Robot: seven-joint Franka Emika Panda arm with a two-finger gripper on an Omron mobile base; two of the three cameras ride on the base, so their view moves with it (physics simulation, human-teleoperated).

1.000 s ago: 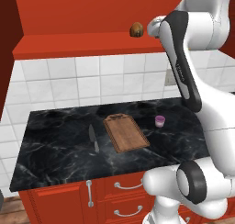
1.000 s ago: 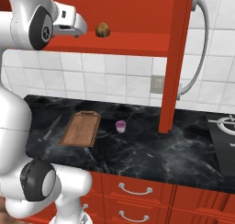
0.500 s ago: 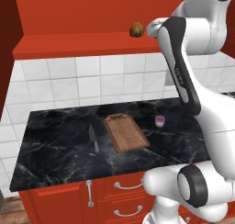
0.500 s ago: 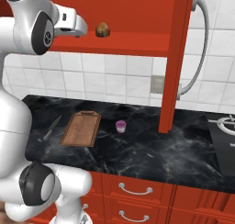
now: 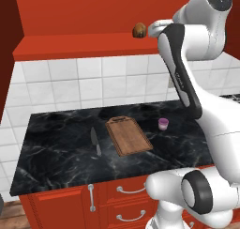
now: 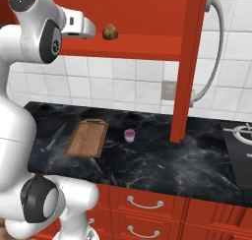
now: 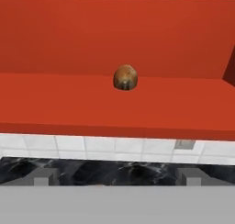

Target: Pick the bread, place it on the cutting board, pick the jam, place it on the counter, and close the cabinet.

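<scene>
The bread [image 5: 138,30] [image 6: 110,32] [image 7: 125,77], a small golden-brown lump, sits on the red shelf of the open cabinet [image 5: 84,47]. My gripper [image 5: 152,30] [image 6: 93,30] [image 7: 114,179] hovers level with the shelf, just in front of the bread and apart from it. It is open, its fingertips [image 7: 43,177] spread wide with nothing between them. Down on the black marble counter [image 5: 56,143] lie the wooden cutting board [image 5: 129,135] [image 6: 87,137] and, to its right, the purple jam [image 5: 163,124] [image 6: 129,135].
A grey knife [image 5: 95,141] [image 6: 55,136] lies left of the board. The open cabinet door [image 6: 189,62] stands edge-on to the right of the jam. A stove corner [image 6: 241,135] is at far right. Red drawers [image 6: 142,204] run below the counter.
The arm's upper links have dropped slightly. The hand stays at about the same spot in front of the bread; nothing on the counter has moved.
</scene>
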